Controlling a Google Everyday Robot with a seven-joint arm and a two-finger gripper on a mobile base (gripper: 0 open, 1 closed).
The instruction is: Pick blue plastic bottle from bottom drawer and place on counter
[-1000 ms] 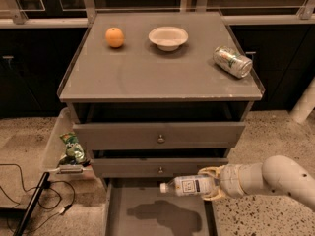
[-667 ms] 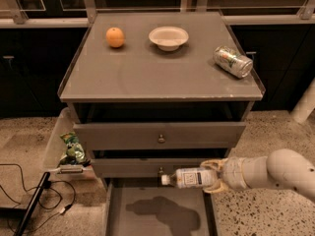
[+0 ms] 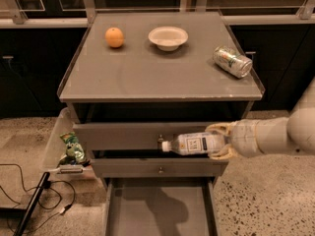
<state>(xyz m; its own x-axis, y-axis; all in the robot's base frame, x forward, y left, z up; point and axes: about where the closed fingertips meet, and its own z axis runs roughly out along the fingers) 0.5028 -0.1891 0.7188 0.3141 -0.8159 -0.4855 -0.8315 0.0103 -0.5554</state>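
The blue plastic bottle (image 3: 194,143) is small and clear with a white cap and a pale label. It lies sideways in the air, cap to the left, in front of the top knobbed drawer. My gripper (image 3: 220,140) comes in from the right and is shut on the bottle's base end. The bottom drawer (image 3: 160,205) is pulled out below, its flat grey floor bare with the bottle's shadow on it. The counter (image 3: 157,73) is the wide grey cabinet top above the bottle.
On the counter stand an orange (image 3: 114,37) at the back left, a white bowl (image 3: 168,37) at the back middle and a dented silver-green can (image 3: 232,61) at the right edge. A clear bin (image 3: 61,141) with a green packet hangs at the cabinet's left. Cables lie on the floor.
My gripper has lifted the bottle from just above the bottom drawer up to the level of the top knobbed drawer, and a little to the right.
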